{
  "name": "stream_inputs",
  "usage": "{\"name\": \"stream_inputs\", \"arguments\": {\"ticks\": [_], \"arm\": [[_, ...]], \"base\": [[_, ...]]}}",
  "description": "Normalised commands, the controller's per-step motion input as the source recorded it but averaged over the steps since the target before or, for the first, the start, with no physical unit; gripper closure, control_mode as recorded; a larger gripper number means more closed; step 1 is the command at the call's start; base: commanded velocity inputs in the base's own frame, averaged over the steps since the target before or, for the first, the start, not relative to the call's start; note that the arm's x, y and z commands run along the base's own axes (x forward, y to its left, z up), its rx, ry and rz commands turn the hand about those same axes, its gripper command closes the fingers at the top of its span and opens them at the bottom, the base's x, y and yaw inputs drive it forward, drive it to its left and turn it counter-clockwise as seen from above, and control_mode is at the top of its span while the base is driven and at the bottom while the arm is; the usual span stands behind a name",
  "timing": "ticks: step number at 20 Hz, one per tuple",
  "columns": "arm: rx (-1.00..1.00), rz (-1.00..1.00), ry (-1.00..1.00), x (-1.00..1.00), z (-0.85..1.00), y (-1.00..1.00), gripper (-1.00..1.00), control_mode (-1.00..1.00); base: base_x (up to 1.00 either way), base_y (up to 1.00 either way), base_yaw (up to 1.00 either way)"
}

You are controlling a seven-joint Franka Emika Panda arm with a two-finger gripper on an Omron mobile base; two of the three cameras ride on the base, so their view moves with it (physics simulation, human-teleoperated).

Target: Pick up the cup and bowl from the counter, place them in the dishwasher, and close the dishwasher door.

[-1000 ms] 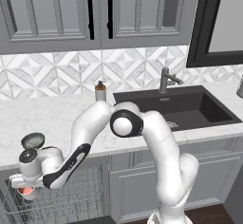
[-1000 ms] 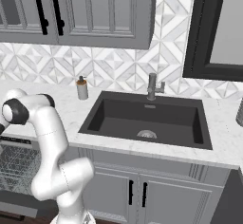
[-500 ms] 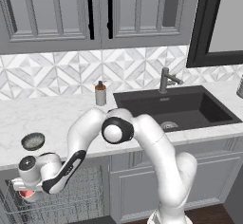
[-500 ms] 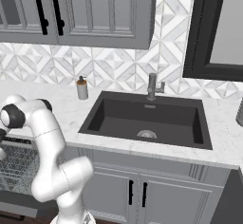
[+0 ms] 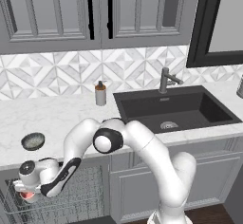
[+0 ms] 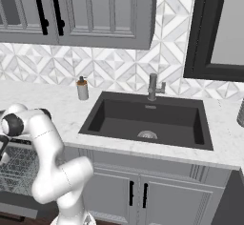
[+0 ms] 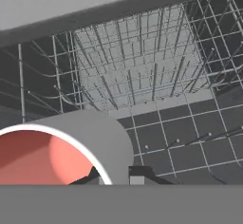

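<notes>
I hold the gripper low over the dishwasher's wire rack, its fingers pinched on the rim of the cup, whose salmon-red inside faces my hand camera above the rack wires. The bowl sits on the counter just above the dishwasher, left of the soap dispenser

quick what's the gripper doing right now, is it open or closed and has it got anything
Gripper: closed on the rim of the cup, holding it over the dishwasher's wire rack.
</notes>
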Motion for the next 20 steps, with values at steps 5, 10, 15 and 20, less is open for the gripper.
{"name": "stream_inputs", "arguments": {"ticks": [5,10,15,20], "arm": [[0.00,0.00,0.00,0.02,-0.48,0.23,1.00,-1.00],[0.00,0.00,0.00,0.00,-0.44,0.24,1.00,-1.00],[0.00,0.04,0.00,0.00,-0.25,0.31,1.00,-1.00],[0.00,0.08,0.00,0.00,-0.01,0.30,1.00,-1.00]], "base": [[0.00,0.00,0.00],[0.00,0.00,0.00],[0.00,0.00,0.00],[0.00,0.00,0.00]]}}
